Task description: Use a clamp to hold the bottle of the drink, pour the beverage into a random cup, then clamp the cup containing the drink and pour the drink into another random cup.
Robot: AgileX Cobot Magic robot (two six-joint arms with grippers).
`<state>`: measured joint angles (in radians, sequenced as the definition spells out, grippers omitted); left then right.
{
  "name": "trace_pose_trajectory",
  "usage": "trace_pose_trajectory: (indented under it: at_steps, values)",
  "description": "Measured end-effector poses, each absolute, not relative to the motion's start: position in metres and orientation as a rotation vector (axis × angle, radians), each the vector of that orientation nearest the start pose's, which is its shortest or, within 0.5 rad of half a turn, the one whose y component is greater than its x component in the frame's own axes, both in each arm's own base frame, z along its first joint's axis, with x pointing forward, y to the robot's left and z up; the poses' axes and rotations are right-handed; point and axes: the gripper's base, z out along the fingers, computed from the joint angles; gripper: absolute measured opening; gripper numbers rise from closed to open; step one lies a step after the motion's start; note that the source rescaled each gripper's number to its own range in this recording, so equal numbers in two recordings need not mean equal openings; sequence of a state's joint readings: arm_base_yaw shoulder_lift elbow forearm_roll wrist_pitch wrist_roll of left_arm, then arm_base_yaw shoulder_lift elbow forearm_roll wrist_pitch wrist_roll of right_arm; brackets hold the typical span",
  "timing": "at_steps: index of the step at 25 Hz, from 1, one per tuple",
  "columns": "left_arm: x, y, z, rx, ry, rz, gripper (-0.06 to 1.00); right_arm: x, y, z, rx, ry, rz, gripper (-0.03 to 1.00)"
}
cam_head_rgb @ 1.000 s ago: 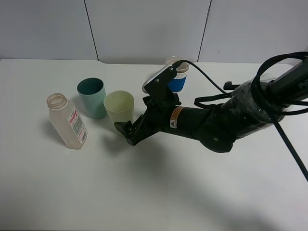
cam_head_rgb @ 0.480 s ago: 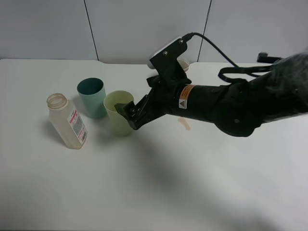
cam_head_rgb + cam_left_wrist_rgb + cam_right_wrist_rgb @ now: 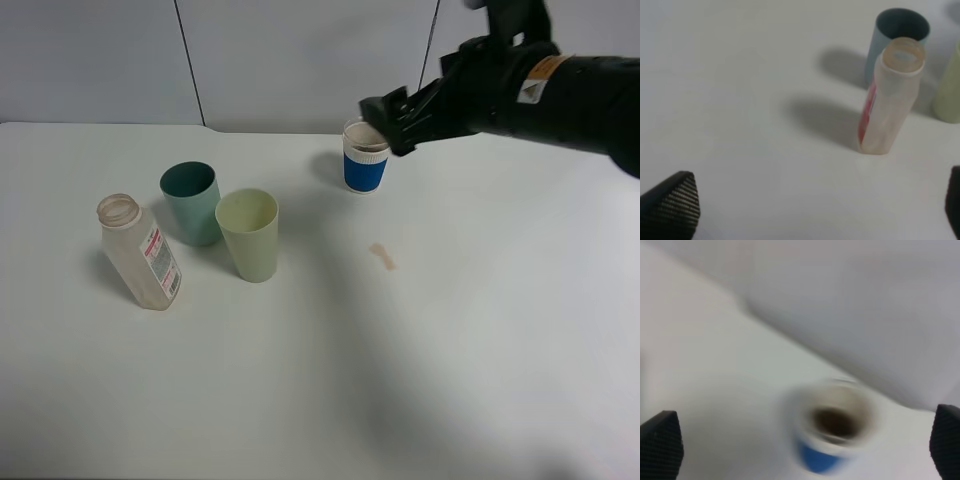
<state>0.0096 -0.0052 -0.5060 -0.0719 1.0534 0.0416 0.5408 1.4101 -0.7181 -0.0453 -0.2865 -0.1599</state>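
The clear bottle (image 3: 139, 251) with a red-printed label stands uncapped at the left, and looks empty. Beside it stands the pale yellow-green cup (image 3: 250, 235), free of any grip. The short blue cup (image 3: 366, 160) stands farther back, with brown beverage (image 3: 832, 421) in its bottom. My right gripper (image 3: 388, 122) hangs open in the air just above and right of the blue cup, holding nothing. The right wrist view is blurred, with the blue cup (image 3: 832, 432) between the right gripper's (image 3: 803, 446) fingertips' lines. My left gripper (image 3: 812, 210) is open, well short of the bottle (image 3: 890, 100).
A teal-green tumbler (image 3: 191, 203) stands close behind the bottle and the yellow-green cup. A small brown spill mark (image 3: 382, 256) lies on the white table, right of the yellow-green cup. A grey wall runs along the table's back edge.
My right arm has risen from beside the yellow-green cup and swung back and right to above the blue cup. The cups and the bottle have stayed where they were.
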Motion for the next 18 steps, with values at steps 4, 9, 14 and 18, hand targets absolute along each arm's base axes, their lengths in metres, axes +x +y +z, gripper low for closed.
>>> trace_pose_trajectory:
  at_steps: [4, 9, 14, 18]
  values:
    - [-0.006, -0.006, 0.28, 0.036, 2.024, -0.053, 1.0, 0.265, 0.089, 0.276, -0.501, 1.834, 0.084, 0.97]
    - [-0.006, -0.006, 0.28, 0.036, 2.024, -0.053, 1.0, 0.25, 0.027, 0.303, -0.299, 1.873, -0.068, 0.97]
    - [-0.006, -0.006, 0.28, 0.036, 2.024, -0.053, 1.0, 0.218, -0.01, 0.328, -0.149, 1.866, -0.18, 0.97]
    - [-0.006, -0.006, 0.28, 0.036, 2.024, -0.053, 1.0, 0.183, -0.015, 0.346, -0.112, 1.846, -0.209, 0.97]
